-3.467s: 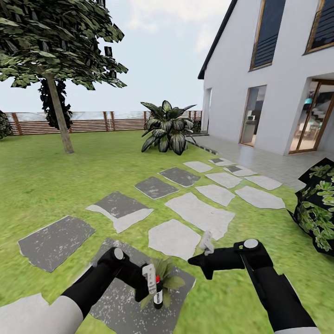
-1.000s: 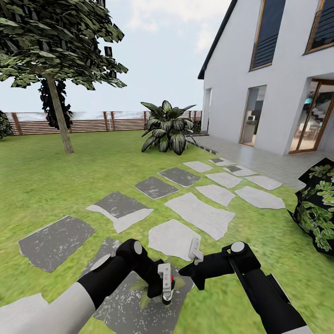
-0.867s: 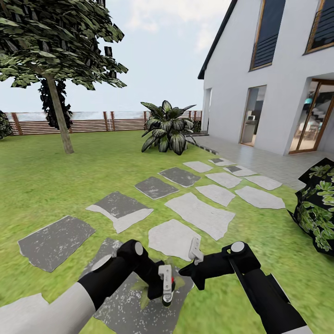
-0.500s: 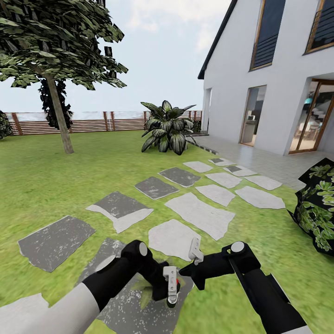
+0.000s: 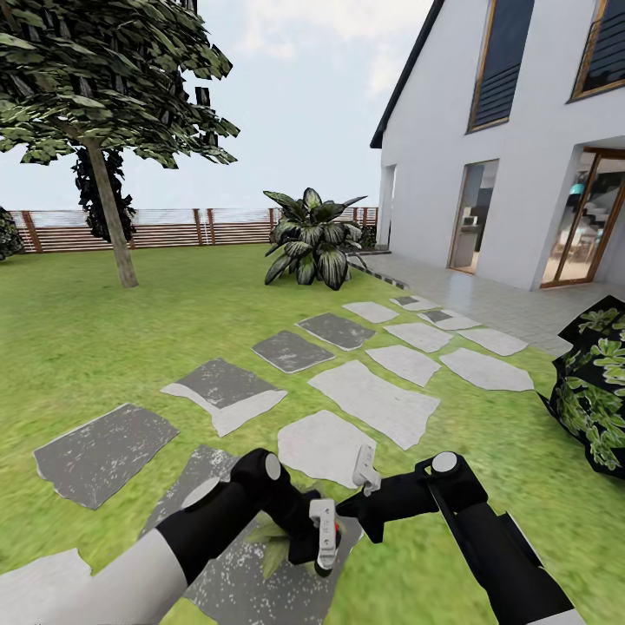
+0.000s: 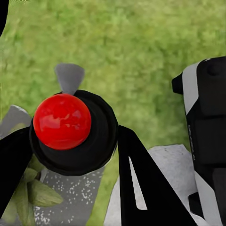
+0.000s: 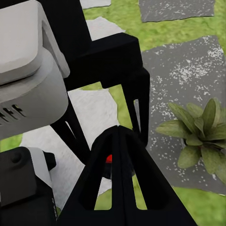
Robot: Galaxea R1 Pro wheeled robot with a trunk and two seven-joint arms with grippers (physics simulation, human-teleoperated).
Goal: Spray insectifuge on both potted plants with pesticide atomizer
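Observation:
My left gripper [image 5: 318, 545] is shut on the pesticide atomizer [image 5: 326, 557], which shows here as a dark round body with a red knob [image 6: 63, 120] between the black fingers [image 6: 139, 181]. It hangs just above one potted plant [image 7: 197, 136], a low green rosette [image 5: 274, 540] partly hidden behind my left arm. The plant stands on a dark stepping stone [image 7: 188, 70] dotted with whitish specks. My right gripper [image 5: 345, 504] is shut on nothing, its tips [image 7: 117, 131] close beside the left gripper and pointing at it.
Grey and white stepping stones [image 5: 373, 399] run across the lawn toward the house [image 5: 521, 174]. A big striped leafy plant [image 5: 312, 239], a tree [image 5: 113, 226] and a brown fence [image 5: 174, 227] stand far back. A dark bush [image 5: 599, 391] is at the right.
My left gripper has carried the atomizer rightward over the plant, closer to the right gripper. The right arm pulled in earlier and has held still for the last second.

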